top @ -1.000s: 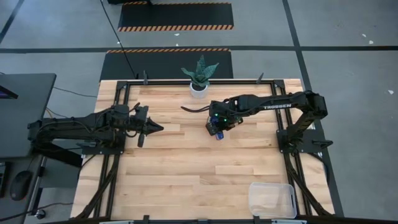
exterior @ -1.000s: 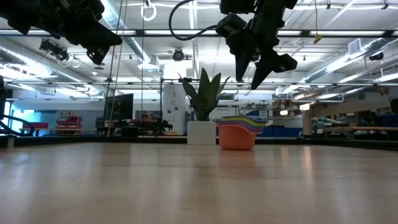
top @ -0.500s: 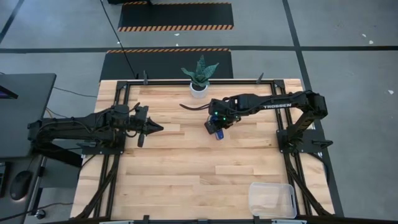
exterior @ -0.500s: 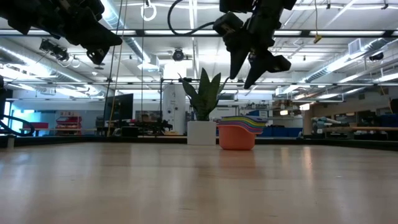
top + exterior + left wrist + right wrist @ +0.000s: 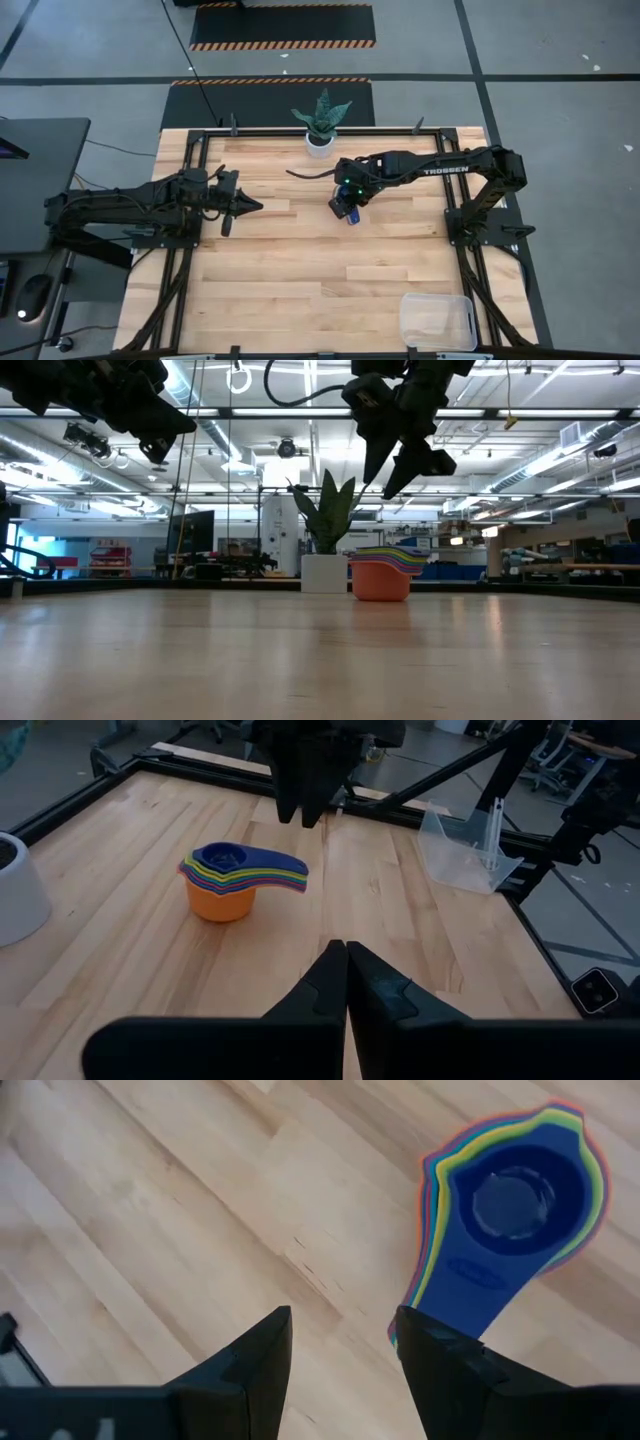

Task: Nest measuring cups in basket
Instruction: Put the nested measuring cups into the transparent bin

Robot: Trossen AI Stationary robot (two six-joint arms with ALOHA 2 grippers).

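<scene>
- Table (image 5: 300, 290): wooden top; both arms above it.
- Basket (image 5: 437, 320): near the table's corner on the right arm's side, well apart from the cups.
- Left gripper (image 5: 252, 207): raised at the left side, fingers pressed together, empty.
- Right gripper (image 5: 385, 478): suspended above the cups, fingers (image 5: 262, 1355) parted, empty.
- Measuring cups (image 5: 238, 880): nested stack mid-table, orange outermost, navy innermost.

Bare wood is lying open all round the cup stack (image 5: 238, 880). The right gripper (image 5: 393, 472) is hanging above the stack with fingers apart, blocking the way down. The plant pot (image 5: 319, 143) is standing near it; the basket (image 5: 437, 320) is sitting well apart.
</scene>
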